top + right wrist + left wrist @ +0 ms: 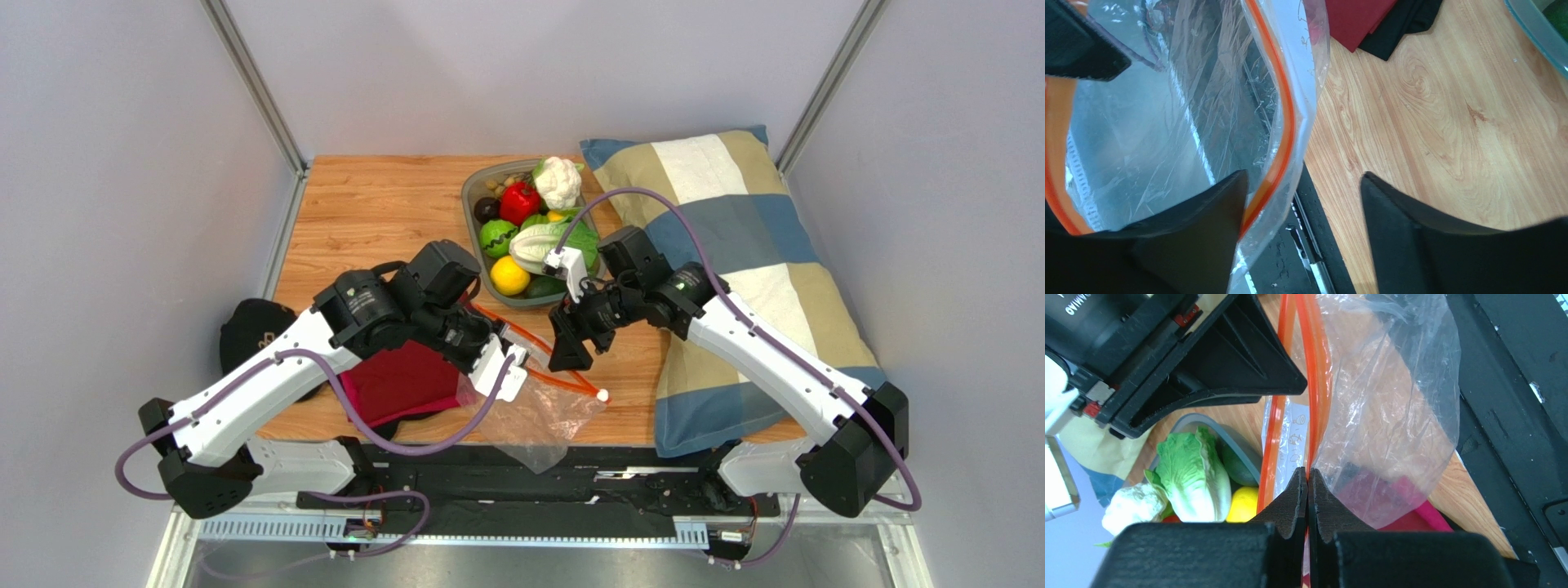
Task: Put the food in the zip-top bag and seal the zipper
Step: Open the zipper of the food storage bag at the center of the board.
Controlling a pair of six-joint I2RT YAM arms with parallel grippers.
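The left gripper (1308, 476), arm held high, pinches the zipper (1317, 386) of the bag (1395, 416); right gripper (1303, 179), tilted downward, spread wide, one finger (1198, 239) touching the zipper.

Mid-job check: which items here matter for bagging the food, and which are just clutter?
For the job: zip-top bag, its zipper in the left pincer, cabbage, cauliflower, yellow fruit.
Lying about: red pepper, green fruit, grey tray, pillow, red cloth.

Top view high above table (368, 208), looking down, both wrist views close, sharing the zip-top bag (1389, 410)
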